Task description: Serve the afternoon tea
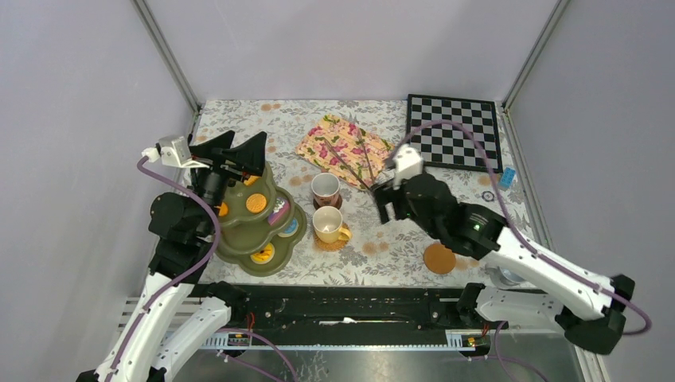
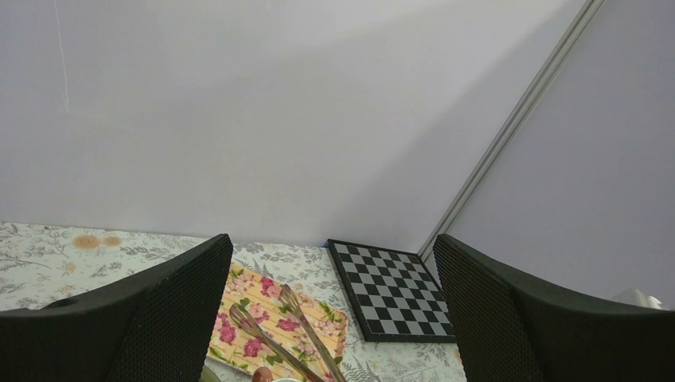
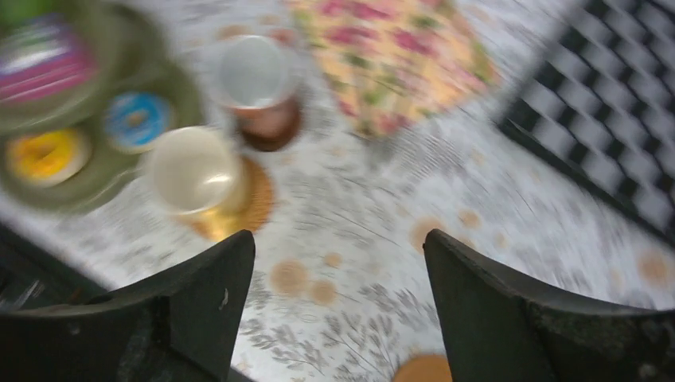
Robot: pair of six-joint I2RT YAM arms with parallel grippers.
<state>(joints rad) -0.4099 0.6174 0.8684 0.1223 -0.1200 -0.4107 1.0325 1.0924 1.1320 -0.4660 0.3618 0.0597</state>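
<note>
The right pincer point(image 3: 338, 239) has its jaws spread wide and nothing between them. It hangs over bare tablecloth point(image 3: 374, 231), tilted down. Its own camera view is smeared, but it is well above the cloth.

Just to its left stand two mugs on coasters: the yellow mug point(image 1: 328, 224) nearer the arms and the pink mug point(image 1: 324, 189) behind it. Just behind the pincer lie the tongs point(image 1: 350, 163) on a floral mat point(image 1: 338, 137), and the chessboard point(image 1: 454, 131) is beyond that. A third coaster point(image 1: 438, 258) lies bare beside the right forearm. A pale shape under that arm may be the third mug, but this cannot be told.

At the far left is the stand point(image 1: 243, 231), with pastries point(image 1: 255, 203) on its tiers. The left pincer point(image 2: 332, 243) is also wide open and empty, and it hovers over the stand's top.

The risks, as a judgement:
- With jaws this wide, a low sideways swing of the right pincer could clip either mug and push it off its coaster or tip it over.
- A low backward move could snag the tongs.
- The right forearm could sweep the bare coaster or whatever it hides.
- The left pincer, if it drops off-centre, could rock the stand and spill pastries.
</note>
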